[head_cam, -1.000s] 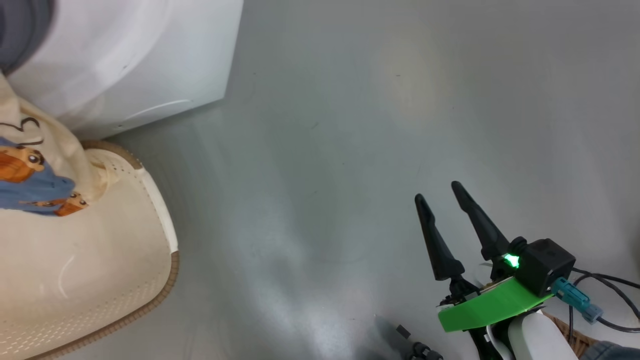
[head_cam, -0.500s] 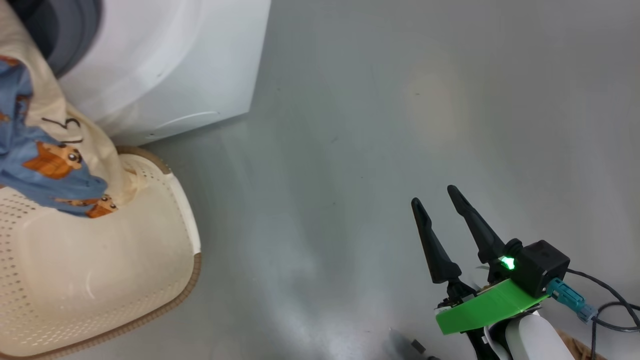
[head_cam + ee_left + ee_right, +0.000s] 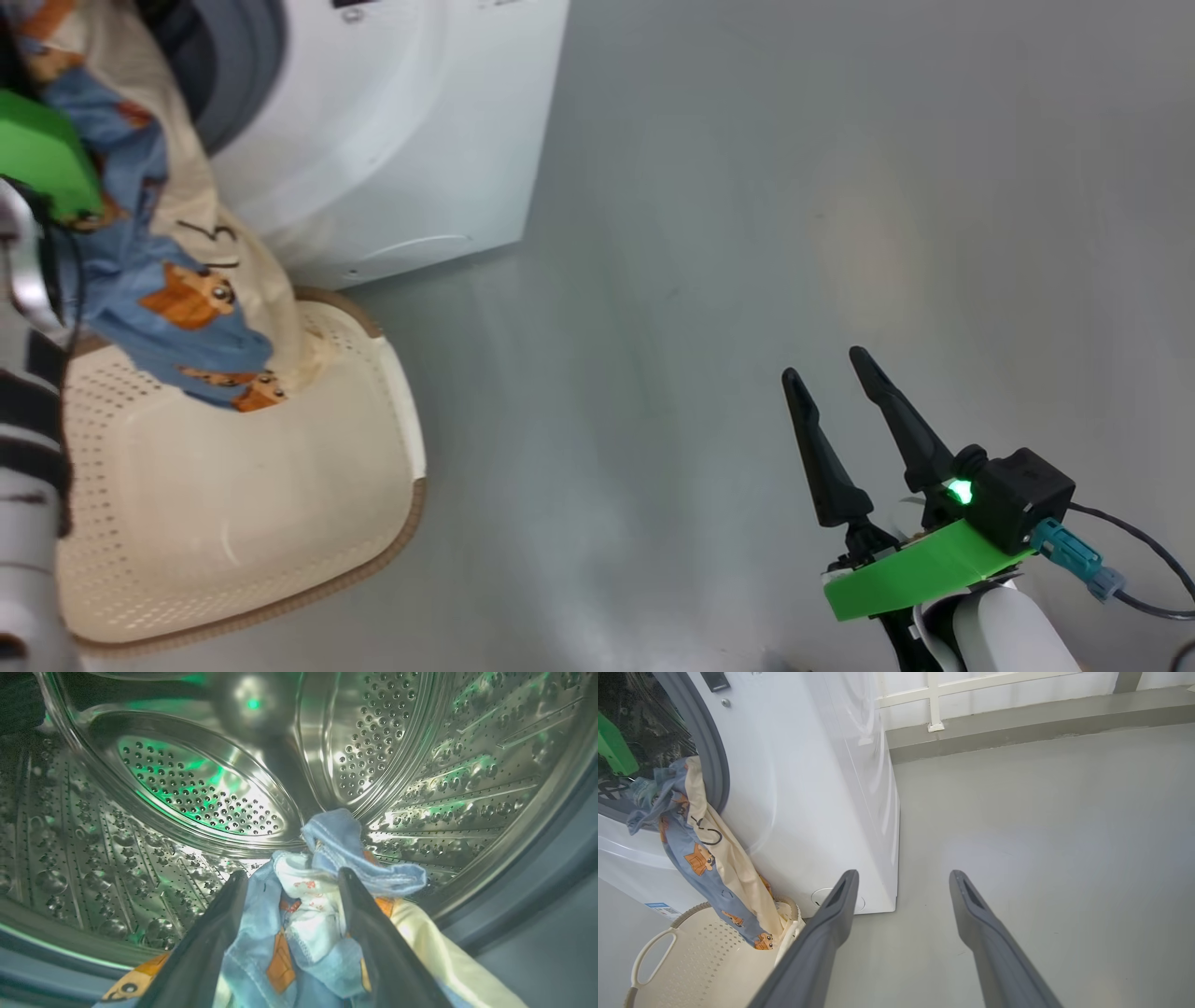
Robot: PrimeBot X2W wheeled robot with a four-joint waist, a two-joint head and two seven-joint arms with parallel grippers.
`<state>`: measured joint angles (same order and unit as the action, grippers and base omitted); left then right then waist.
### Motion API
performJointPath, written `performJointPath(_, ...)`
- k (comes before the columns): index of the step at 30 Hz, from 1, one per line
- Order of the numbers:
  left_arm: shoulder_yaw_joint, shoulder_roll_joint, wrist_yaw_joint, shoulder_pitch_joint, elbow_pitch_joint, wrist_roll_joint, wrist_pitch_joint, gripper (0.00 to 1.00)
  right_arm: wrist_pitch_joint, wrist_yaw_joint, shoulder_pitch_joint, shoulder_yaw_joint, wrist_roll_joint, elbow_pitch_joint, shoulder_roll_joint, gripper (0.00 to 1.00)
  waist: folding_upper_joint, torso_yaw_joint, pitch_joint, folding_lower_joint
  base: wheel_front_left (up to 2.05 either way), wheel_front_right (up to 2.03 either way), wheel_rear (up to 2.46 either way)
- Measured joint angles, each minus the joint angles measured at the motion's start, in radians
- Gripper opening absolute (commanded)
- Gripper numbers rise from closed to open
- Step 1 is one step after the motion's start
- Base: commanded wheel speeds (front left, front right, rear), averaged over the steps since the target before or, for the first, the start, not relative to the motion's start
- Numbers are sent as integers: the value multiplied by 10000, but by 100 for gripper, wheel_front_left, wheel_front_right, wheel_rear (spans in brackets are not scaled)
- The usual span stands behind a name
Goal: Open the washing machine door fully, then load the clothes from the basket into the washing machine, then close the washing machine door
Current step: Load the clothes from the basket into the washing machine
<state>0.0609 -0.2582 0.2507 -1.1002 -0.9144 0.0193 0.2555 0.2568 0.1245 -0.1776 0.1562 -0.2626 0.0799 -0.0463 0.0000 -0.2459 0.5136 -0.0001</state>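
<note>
The clothes [image 3: 177,280], a blue printed garment with cream lining, hang from the mouth of the washing machine [image 3: 401,140] at the far left of the head view. The upper end is inside and the lower end trails into the basket [image 3: 401,523] on the floor [image 3: 700,233]. In the left wrist view the left gripper [image 3: 293,873] is within the steel drum [image 3: 196,793]. Its fingers are spread, and the bunched top of the cloth lies loose between them, released rather than pinched. Well to the right, the right gripper [image 3: 824,364] hovers over bare floor, jaws wide and empty. Loading is the step in hand, and it looks about half done. Next, I judge, the hanging tail must be grasped low and pushed past the gasket [image 3: 717,765] before the door can close.
</note>
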Motion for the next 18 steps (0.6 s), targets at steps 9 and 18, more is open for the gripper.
performJointPath(9,-2,468,-59,1325,1519,439,0,100,0,0,0,-153,4,8,-13,100,0,599,-243,1,0,0,0)
performJointPath(18,-44,1122,-148,3319,3641,1039,0,100,2,0,-1,-431,50,-12,-84,100,0,1118,-233,1,0,0,0)
